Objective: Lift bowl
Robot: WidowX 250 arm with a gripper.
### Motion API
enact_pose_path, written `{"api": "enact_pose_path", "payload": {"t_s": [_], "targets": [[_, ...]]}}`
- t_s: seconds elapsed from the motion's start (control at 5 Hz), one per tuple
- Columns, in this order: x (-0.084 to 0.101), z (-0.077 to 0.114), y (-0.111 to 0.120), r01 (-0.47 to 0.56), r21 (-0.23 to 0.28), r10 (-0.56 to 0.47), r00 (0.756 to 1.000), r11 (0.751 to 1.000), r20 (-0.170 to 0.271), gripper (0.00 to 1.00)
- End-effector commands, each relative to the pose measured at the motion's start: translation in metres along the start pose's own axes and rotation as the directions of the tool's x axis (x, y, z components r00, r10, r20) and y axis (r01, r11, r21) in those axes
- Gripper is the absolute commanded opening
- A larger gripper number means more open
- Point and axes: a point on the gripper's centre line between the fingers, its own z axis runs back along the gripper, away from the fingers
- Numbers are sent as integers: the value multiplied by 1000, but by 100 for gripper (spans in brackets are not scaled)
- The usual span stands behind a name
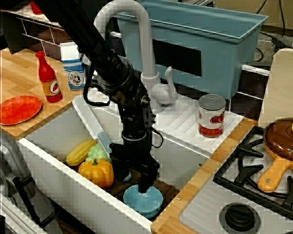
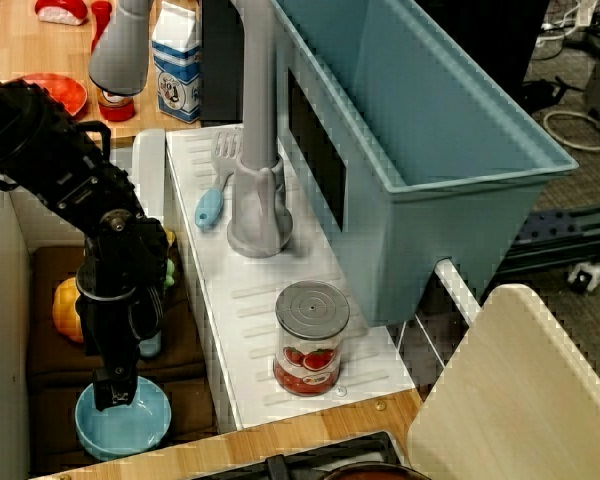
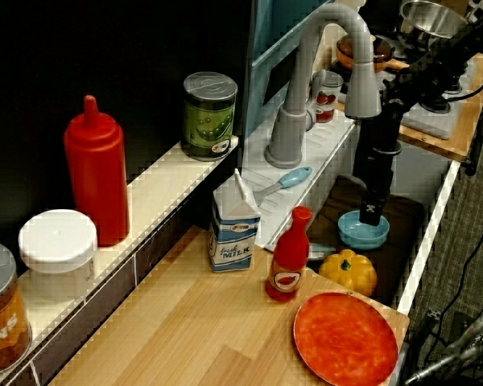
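The small light-blue bowl (image 1: 149, 204) (image 2: 140, 425) (image 3: 362, 235) sits upright on the brown mat at the near right end of the white sink (image 1: 58, 178). My black gripper (image 1: 134, 184) (image 2: 113, 395) (image 3: 371, 215) points straight down at the bowl's left rim. Its fingers stand a little apart, one inside the bowl and one just outside the rim. In the view from above and the side view along the counter the fingers merge into one dark block. The bowl looks empty.
An orange toy pumpkin (image 1: 96, 171), corn (image 1: 80, 152) and a green vegetable (image 1: 98, 153) lie in the sink left of the bowl. The grey faucet (image 1: 142, 48) arches beside the arm. A red can (image 1: 211, 115), blue tub (image 1: 205, 44), orange plate (image 1: 18, 108) and stove pan (image 1: 283, 141) surround the sink.
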Motion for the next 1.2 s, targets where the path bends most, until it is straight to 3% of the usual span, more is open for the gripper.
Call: {"api": "enact_pose_path", "payload": {"t_s": [0.0, 1.0], "targets": [[6, -3, 13, 4, 29, -5, 999, 1000, 43, 100], [-9, -49, 28, -24, 81, 22, 999, 996, 30, 100]]}}
